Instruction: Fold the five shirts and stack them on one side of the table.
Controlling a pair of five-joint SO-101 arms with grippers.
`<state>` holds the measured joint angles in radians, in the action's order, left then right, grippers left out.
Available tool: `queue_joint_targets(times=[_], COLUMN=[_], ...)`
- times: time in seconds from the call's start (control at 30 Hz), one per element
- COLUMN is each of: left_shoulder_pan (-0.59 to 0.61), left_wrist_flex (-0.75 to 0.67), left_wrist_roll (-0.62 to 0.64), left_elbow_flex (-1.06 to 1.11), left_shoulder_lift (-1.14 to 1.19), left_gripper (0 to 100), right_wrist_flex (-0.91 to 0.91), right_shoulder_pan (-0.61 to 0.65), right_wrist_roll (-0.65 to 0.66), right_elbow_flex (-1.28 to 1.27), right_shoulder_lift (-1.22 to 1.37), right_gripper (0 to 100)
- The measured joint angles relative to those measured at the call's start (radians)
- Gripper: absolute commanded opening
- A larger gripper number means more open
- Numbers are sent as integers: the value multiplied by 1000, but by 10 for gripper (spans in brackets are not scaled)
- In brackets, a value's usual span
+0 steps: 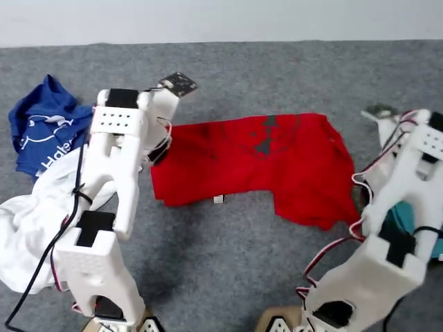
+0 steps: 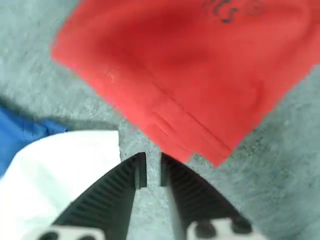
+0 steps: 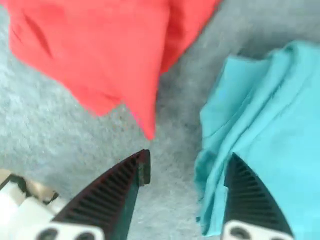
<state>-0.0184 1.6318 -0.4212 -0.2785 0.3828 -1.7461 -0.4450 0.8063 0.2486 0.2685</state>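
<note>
**Inspector:** Status, starting at the near edge of the desk?

**Assistant:** The white shirt (image 1: 28,228) lies bunched at the near left corner and the teal shirt (image 1: 405,218) is folded at the right edge. The white one is not folded. The right gripper (image 3: 187,167) hangs between the teal shirt and the red shirt's corner, jaws wide and holding nothing.

**Inspector:** And the middle?

**Assistant:** The red shirt (image 1: 277,166) is spread out in the middle of the desk, possibly doubled over once (I cannot confirm that). The left gripper (image 2: 149,170) sits just off its left hem, jaws drawn to a narrow slit with nothing between them.

**Inspector:** Farther back?

**Assistant:** The blue shirt (image 1: 41,131) is heaped at the far left corner. I count four shirts, and none is stacked. In my judgement the task is partway through, with much of the folding left to do.

**Inspector:** Surface and room?

**Assistant:** The desk (image 1: 228,263) has a grey felt-like covering. A plain pale wall (image 1: 221,17) runs behind its far edge.
</note>
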Motion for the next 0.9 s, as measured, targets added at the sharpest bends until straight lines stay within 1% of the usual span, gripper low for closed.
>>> queue_joint_targets(times=[0.07,0.13,0.23,0.27,0.33,0.47,0.53,0.6,0.73,0.9], left_shoulder_pan=[5,8,14,20,34,74,84,92,147,166], left_wrist_flex=[0,0,0,0,0,11,38,83,92,92], left_wrist_roll=[38,77,153,184,241,319,321,288,190,166], left_elbow_flex=[0,0,0,0,0,0,0,0,0,-26], left_shoulder_lift=[2,2,2,2,2,2,2,2,2,2], left_gripper=[94,94,93,93,85,17,2,3,3,3], right_wrist_flex=[0,8,106,157,275,500,572,632,743,838], right_shoulder_pan=[46,103,183,204,239,253,258,264,279,270], right_wrist_roll=[-32,-64,-123,-140,-172,-232,-252,-258,-261,-261], right_elbow_flex=[11,12,12,12,12,12,12,12,12,77], right_shoulder_lift=[-41,-63,-58,-46,2,141,204,259,353,442], right_gripper=[203,140,21,2,22,9,9,9,9,9])
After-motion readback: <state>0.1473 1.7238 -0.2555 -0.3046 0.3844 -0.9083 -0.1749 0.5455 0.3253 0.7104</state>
